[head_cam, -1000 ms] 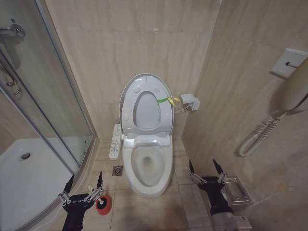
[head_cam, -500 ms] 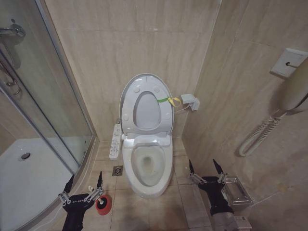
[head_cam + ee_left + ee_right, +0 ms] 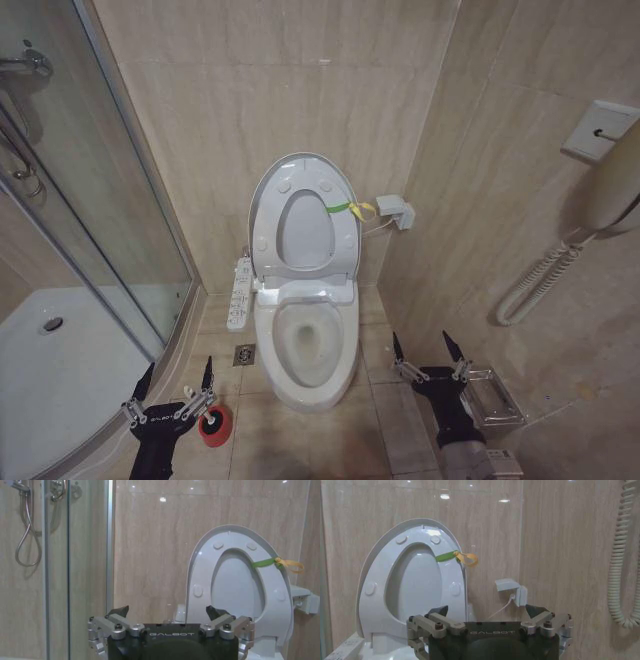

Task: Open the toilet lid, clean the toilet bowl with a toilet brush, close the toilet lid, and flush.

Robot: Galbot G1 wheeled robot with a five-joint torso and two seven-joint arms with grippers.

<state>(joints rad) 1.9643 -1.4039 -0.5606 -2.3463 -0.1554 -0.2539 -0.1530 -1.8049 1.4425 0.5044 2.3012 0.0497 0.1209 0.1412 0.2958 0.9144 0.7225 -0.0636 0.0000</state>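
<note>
Nothing moved since earlier frame: toilet lid (image 3: 303, 215) raised against far wall, toilet bowl (image 3: 306, 350) exposed, left gripper (image 3: 172, 384) wide, empty, near-left beside red holder (image 3: 215, 424), right gripper (image 3: 427, 349) wide, near-right; brushing evidently pending.

Glossy white plastic toilet lid (image 3: 303, 212), shiny ceramic toilet bowl (image 3: 305, 345), polished beige wall tiles (image 3: 270, 90), clear glass shower door (image 3: 70, 190).

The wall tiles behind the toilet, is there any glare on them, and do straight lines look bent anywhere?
In the left wrist view, small bright lamp reflections sit high on the glossy wall tiles; the right wrist view has similar spots above the raised toilet lid. In the head view, the shower screen frame and the wall corners lean and bow outward towards the edges, a wide-lens effect; the tiles there look evenly lit.
</note>
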